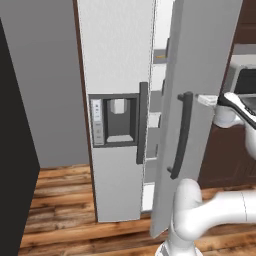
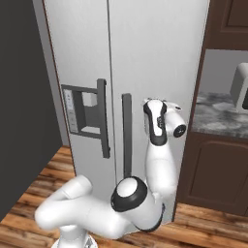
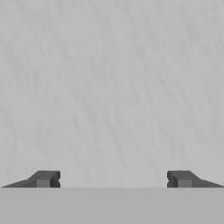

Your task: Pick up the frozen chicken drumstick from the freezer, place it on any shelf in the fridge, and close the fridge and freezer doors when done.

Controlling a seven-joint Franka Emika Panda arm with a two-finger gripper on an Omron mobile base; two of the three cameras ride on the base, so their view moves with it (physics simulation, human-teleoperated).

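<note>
The freezer door point(image 1: 117, 60) point(image 2: 80, 53), narrow and with a grey dispenser panel point(image 1: 114, 120), looks shut or nearly so. The wider plain fridge door point(image 1: 205, 50) point(image 2: 160, 53) stands ajar in the left base view. A thin gap beside its dark handle point(image 1: 182, 135) shows grey shelf edges point(image 1: 156, 102). My gripper point(image 1: 203, 99) point(image 3: 113, 179) is open and empty. Its fingertips point(image 3: 43, 179) are spread wide right against the fridge door's white outer face. The frozen chicken drumstick is hidden.
My arm point(image 2: 157, 160) rises in front of the fridge door. Dark brown cabinets point(image 2: 213, 169) and a marbled counter point(image 2: 220, 118) with a pale appliance point(image 2: 240, 87) stand to the right. A dark panel point(image 1: 15, 150) borders the left. The floor point(image 1: 60, 210) is wood.
</note>
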